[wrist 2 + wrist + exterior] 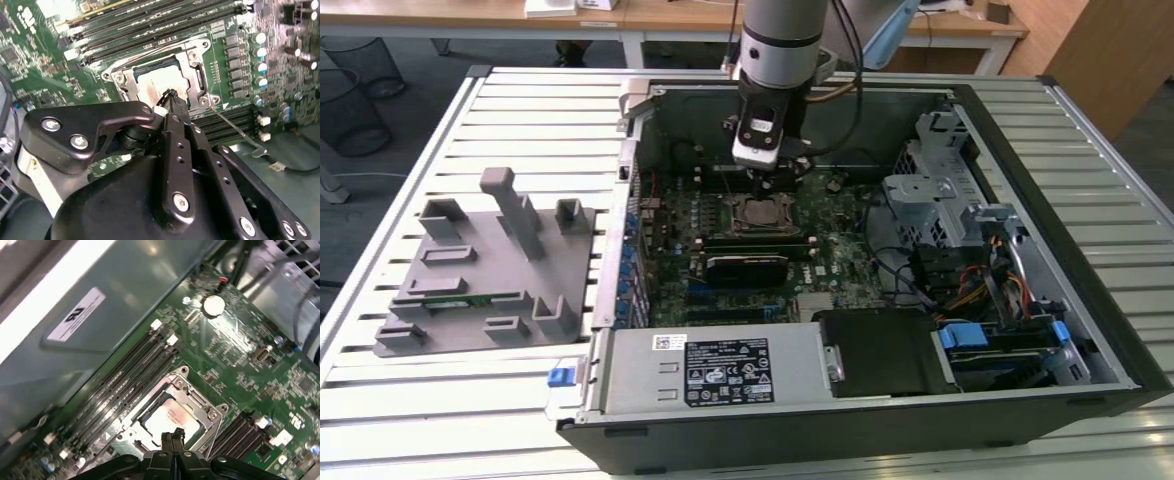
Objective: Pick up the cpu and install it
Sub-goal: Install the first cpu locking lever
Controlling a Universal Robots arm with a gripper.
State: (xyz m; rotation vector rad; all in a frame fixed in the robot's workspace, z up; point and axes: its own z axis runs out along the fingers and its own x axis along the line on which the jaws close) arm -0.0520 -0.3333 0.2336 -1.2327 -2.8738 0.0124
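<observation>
In the exterior view, an open computer case (987, 300) lies on its side on a slatted white worktop (400, 380). The arm (781, 40) reaches down into the case from above, and its claw (767, 178) hangs just over the dark socket (763, 213) near the middle of the green motherboard (834, 250). A grey plastic fixture (487, 265) with upright posts sits on the worktop towards the exterior view's left, right beside the case. A silver power supply (707, 370) fills the near corner of the case, with a drive cage (934, 195) and bundled cables (974, 290) towards the exterior view's right.

In the second wrist view, the black claw (171, 95) has its fingers (175, 107) pressed together into one narrow tip, with nothing between them. That tip sits directly above the cpu (155, 85), whose pale silver top lies flat inside the socket's metal frame (197, 75). A thin metal lever (235, 127) runs out from the socket corner across the memory slots (145, 25).

In the first wrist view, the closed claw (173, 436) points at the near edge of the cpu (167, 417), which rests seated in the socket, framed by the metal bracket (192, 395). Empty dark memory slots (125, 380) run beside the socket, and a round coin battery (214, 305) sits farther off on the board.
</observation>
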